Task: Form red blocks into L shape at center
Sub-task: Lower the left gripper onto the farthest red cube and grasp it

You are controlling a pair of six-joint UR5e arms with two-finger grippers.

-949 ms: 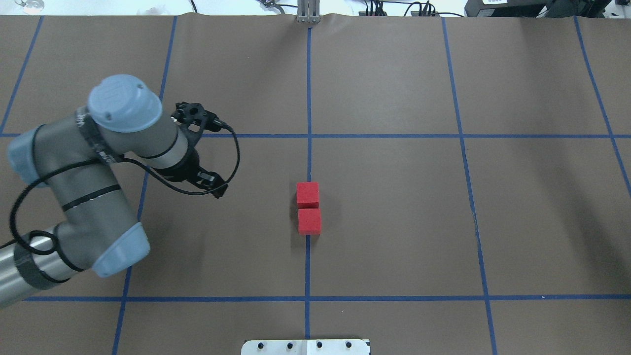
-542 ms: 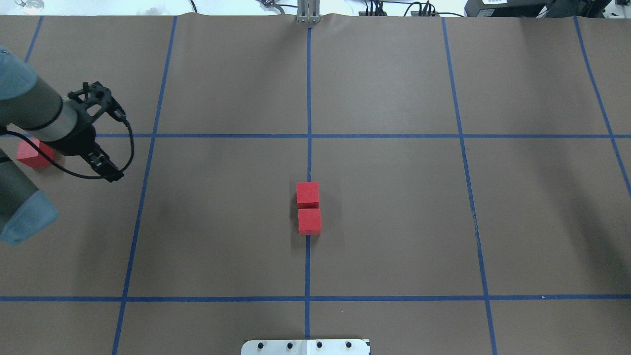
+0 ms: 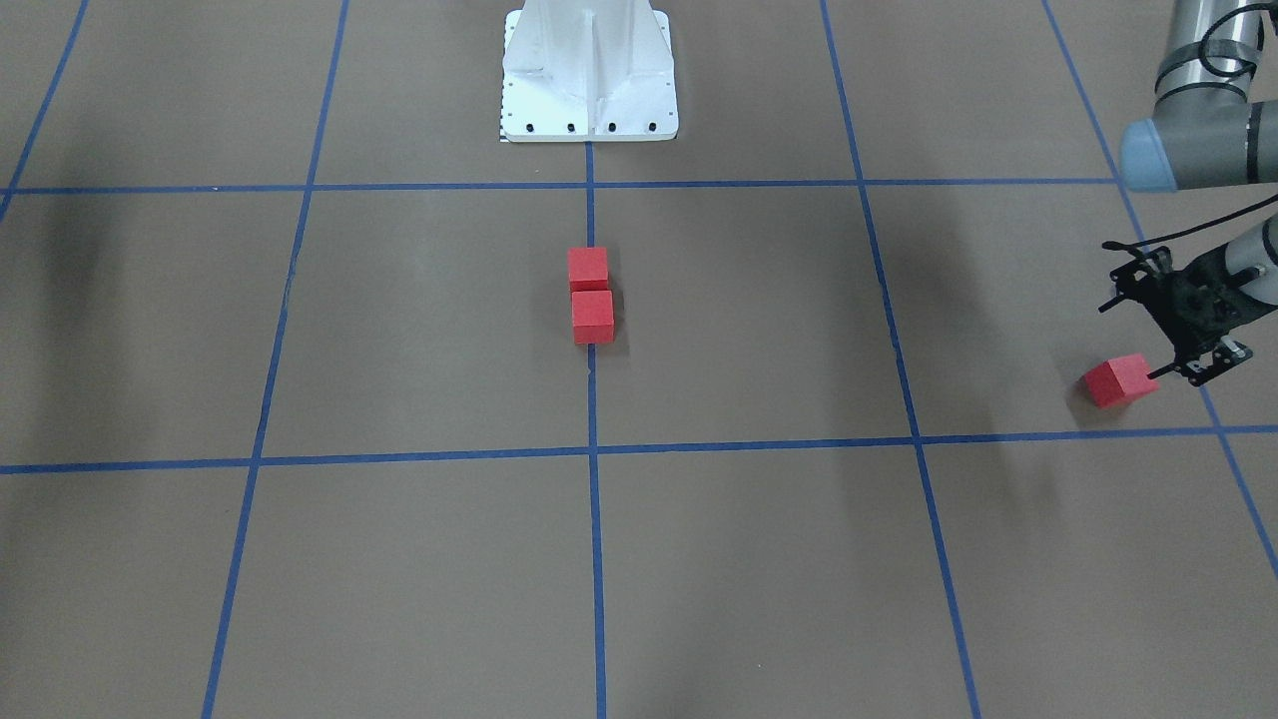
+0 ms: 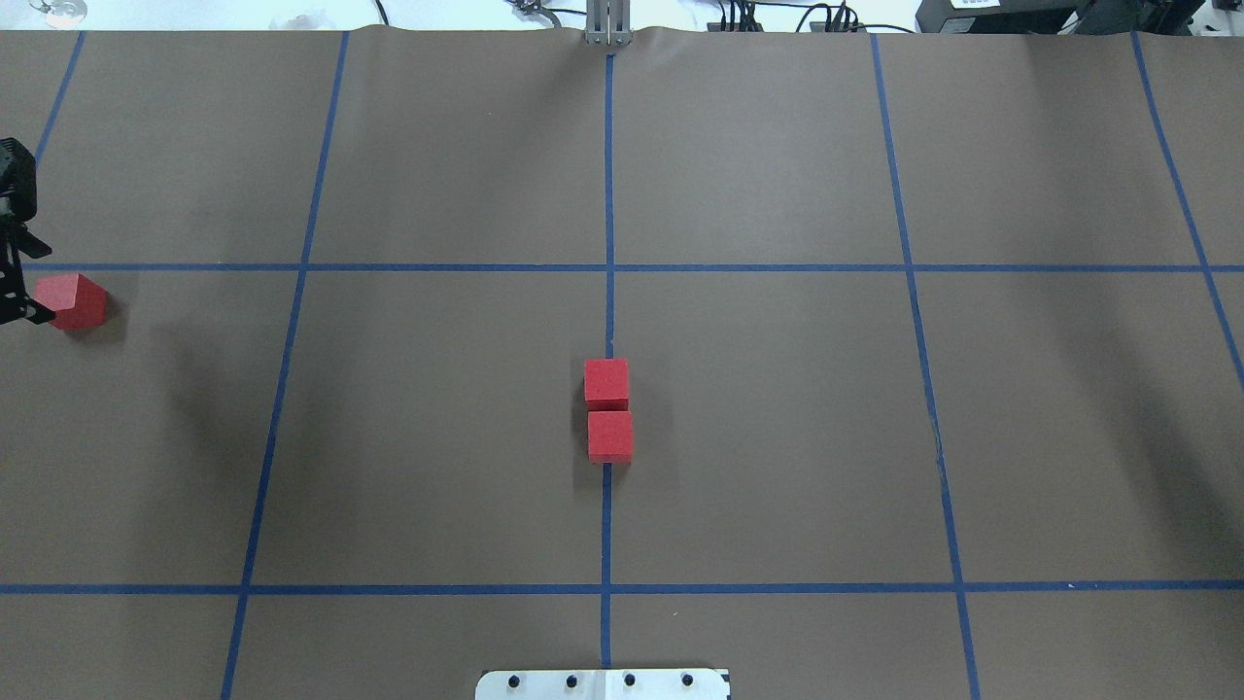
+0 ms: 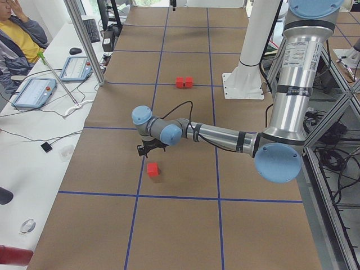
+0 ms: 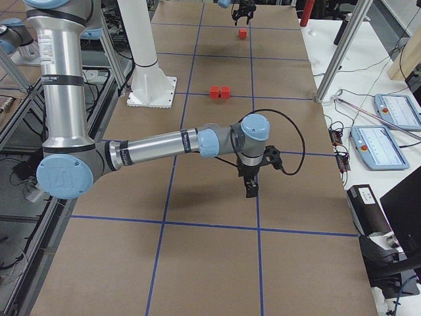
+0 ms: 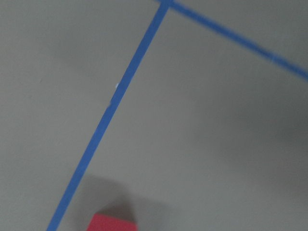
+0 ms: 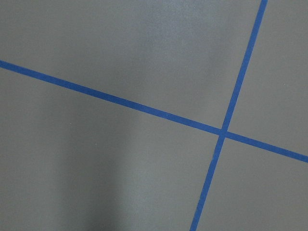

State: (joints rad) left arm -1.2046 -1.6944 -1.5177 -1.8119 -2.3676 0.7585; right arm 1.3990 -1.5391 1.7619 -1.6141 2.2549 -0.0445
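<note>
Two red blocks (image 4: 606,383) (image 4: 609,437) sit touching in a line on the blue tape line at the center (image 4: 607,321); they also show in the front view (image 3: 587,268) (image 3: 592,316). The third red block (image 4: 73,301) lies turned at the far left edge, also in the front view (image 3: 1118,380) and at the bottom of the left wrist view (image 7: 113,223). My left gripper (image 3: 1196,364) hovers just beside this block, open and empty. My right gripper (image 6: 252,187) shows only in the right side view, low over bare floor; it is open.
The white robot base plate (image 3: 589,70) stands at the table's robot side (image 4: 603,683). A metal post (image 4: 607,24) is at the far edge. An operators' table with tablets (image 5: 34,90) and a seated person (image 5: 17,28) lies beyond the far edge.
My left arm has swung left, from the middle-left of the table to its far left edge beside the third block. The two center blocks have not moved.
</note>
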